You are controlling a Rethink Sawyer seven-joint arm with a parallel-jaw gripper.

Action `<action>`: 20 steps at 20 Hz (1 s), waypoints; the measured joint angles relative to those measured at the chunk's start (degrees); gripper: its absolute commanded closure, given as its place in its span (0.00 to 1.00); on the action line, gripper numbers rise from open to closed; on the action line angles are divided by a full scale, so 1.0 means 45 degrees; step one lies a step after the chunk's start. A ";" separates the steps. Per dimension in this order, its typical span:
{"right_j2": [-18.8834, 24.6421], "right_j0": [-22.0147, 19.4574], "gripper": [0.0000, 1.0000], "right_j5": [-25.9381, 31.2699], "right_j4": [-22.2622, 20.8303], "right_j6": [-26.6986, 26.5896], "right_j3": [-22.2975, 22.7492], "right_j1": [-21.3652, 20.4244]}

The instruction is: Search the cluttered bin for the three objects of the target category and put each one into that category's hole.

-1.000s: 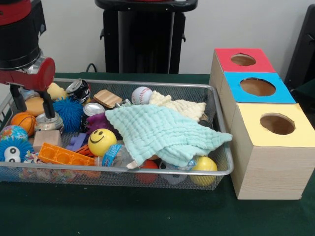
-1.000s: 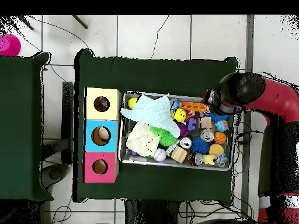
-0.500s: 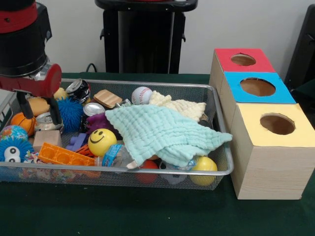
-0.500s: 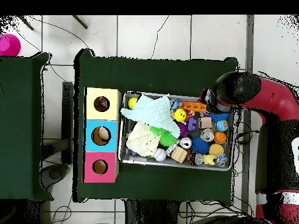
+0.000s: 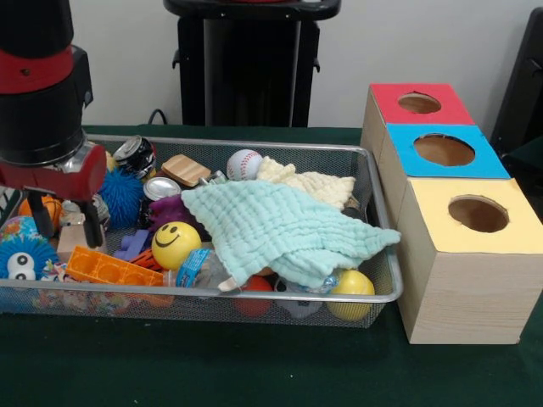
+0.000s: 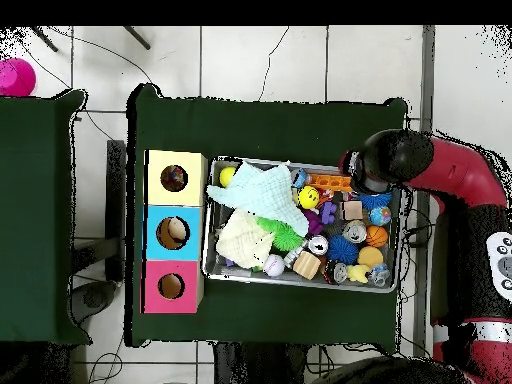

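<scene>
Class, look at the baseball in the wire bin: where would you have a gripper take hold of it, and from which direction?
Grip the baseball across its widest middle, coming straight down from above. It is round, so any pair of opposite sides works, but its top is bare while the cream cloth lies close beside it and the bin wall stands just behind, so a sideways approach looks cramped.

A wire mesh bin (image 5: 373,170) sits on the green table, crowded with toys. A pale green cloth (image 5: 280,229) lies draped over its middle, with a cream cloth (image 5: 310,182) behind it. A baseball (image 5: 244,164), a yellow smiley ball (image 5: 176,244), a plain yellow ball (image 5: 351,288) and a small basketball (image 5: 51,208) rest among the clutter. Just beside the bin stand three wooden boxes in a row, each with a round hole on top: a yellow box (image 5: 467,254), a blue box (image 5: 441,153) and a red box (image 5: 417,103).
</scene>
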 measured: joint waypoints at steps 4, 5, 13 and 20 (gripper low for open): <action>0.0000 0.0001 0.00 -0.0153 -0.0191 0.0000 0.0000 0.0157; 0.0000 0.0001 0.00 -0.0153 -0.0227 0.0000 -0.0006 0.0191; 0.0002 0.0001 0.00 -0.0156 -0.0360 0.0000 -0.0017 0.0462; 0.0002 0.0001 0.00 -0.0153 -0.0454 0.0000 -0.0364 0.0766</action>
